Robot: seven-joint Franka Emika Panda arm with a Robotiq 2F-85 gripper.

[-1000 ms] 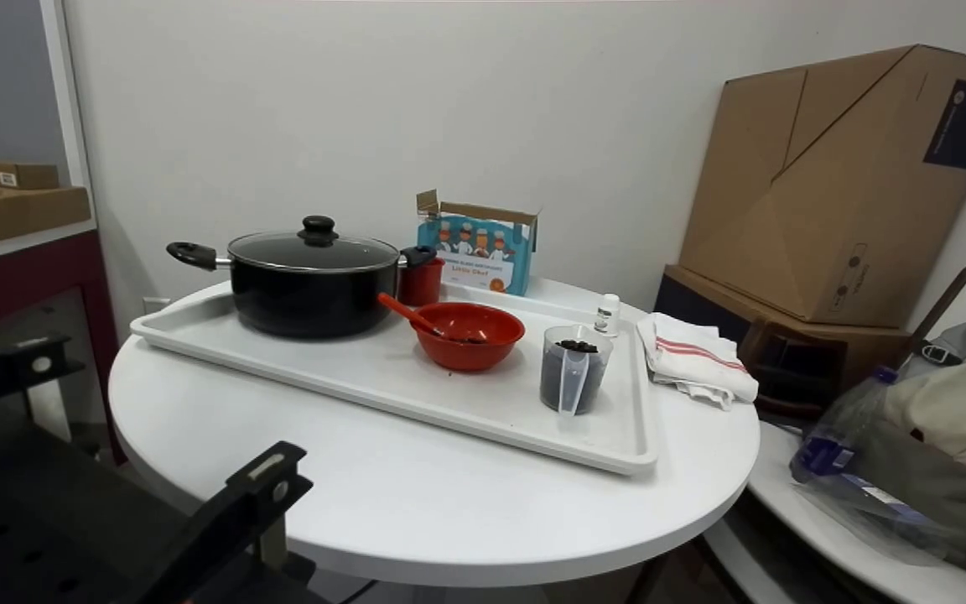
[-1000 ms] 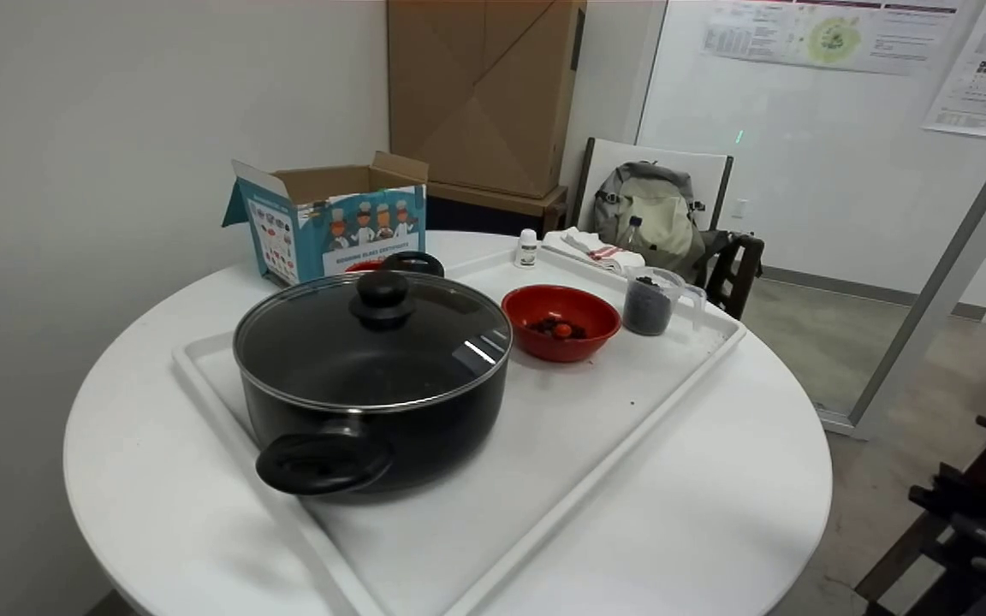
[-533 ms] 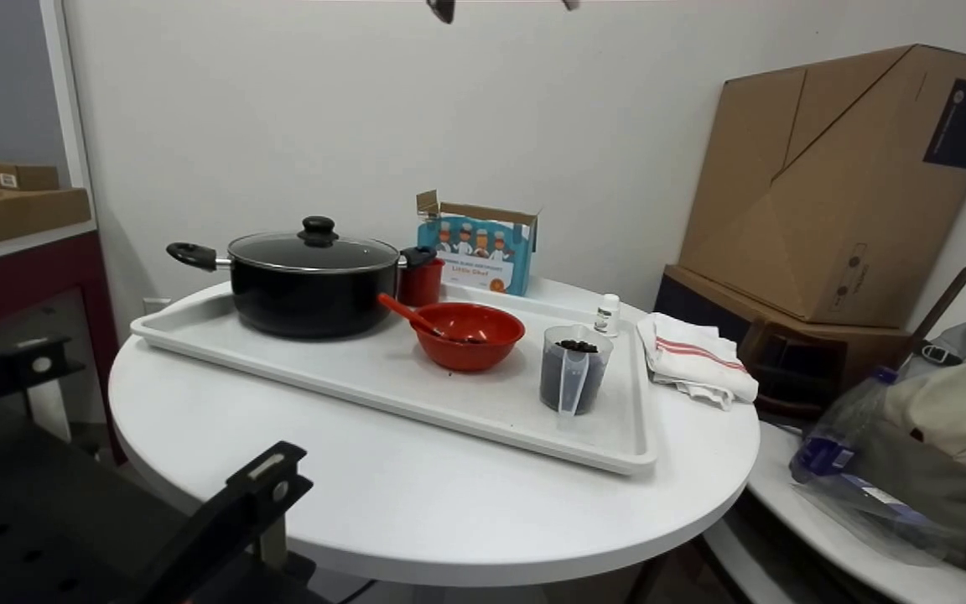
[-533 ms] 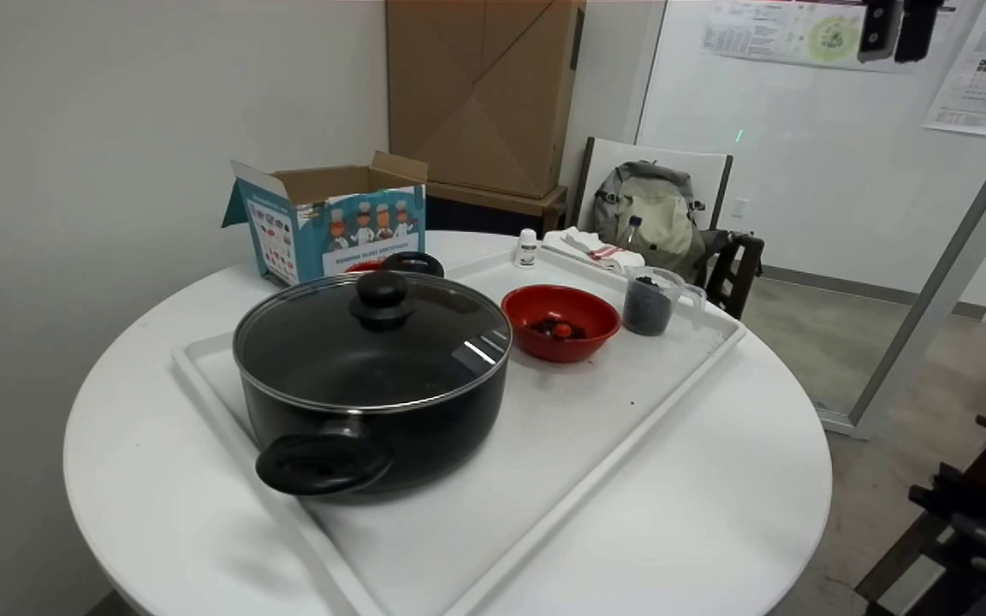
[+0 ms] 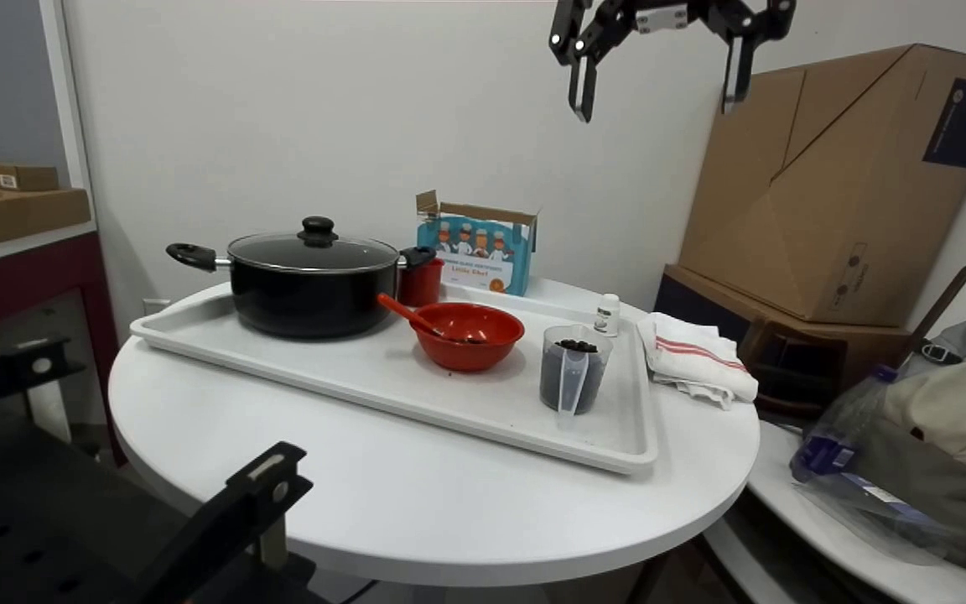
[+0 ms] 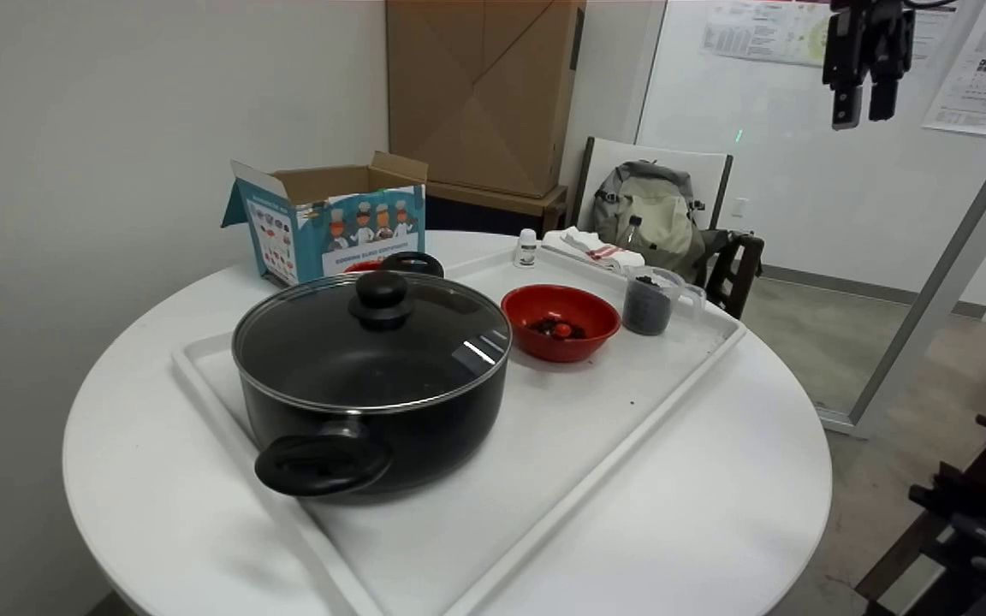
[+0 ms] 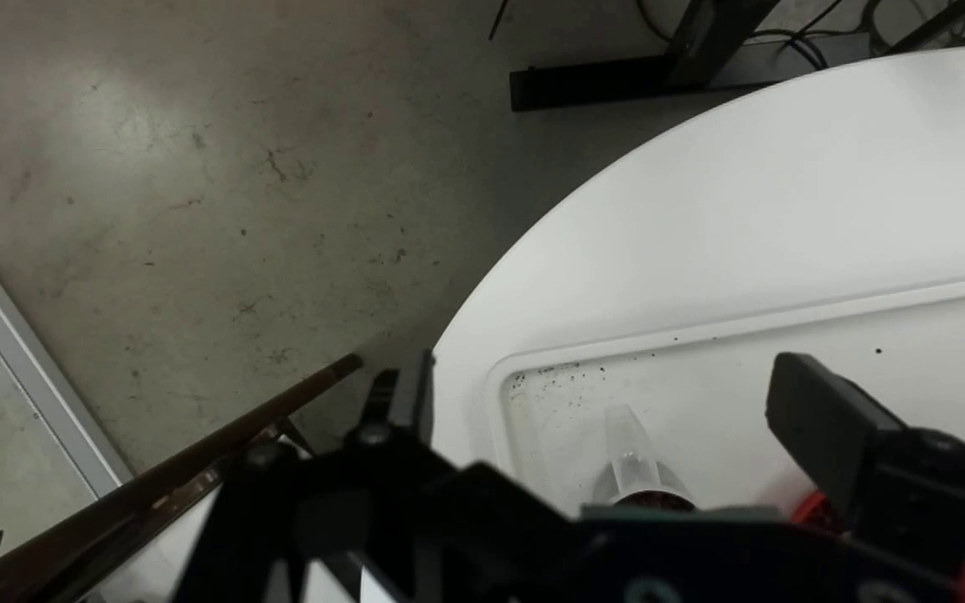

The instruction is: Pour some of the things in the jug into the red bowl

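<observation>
in an exterior view | black pot (image 5: 314,298), lidded; 10 o'clock of tray (image 5: 382,373) on surface (image 5: 416,495) | red bowl (image 5: 470,356): dark bits (image 5: 475,341) inside; red handle (image 5: 402,309) jutting to 10 o'clock | jug (image 5: 573,371): upright, dark-filled; 4 o'clock of red bowl | tool (image 5: 657,114): spread wide; well apart from jug, its 1 o'clock

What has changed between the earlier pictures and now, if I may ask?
The black two-fingered end effector, out of both exterior views a second ago, has come down into them from the top edge and stands open. Nothing was taken hold of or let go. The clear plastic jug of dark grains, the round red bowl and the black lidded pot stayed where they were on the white rectangular tray.
</observation>
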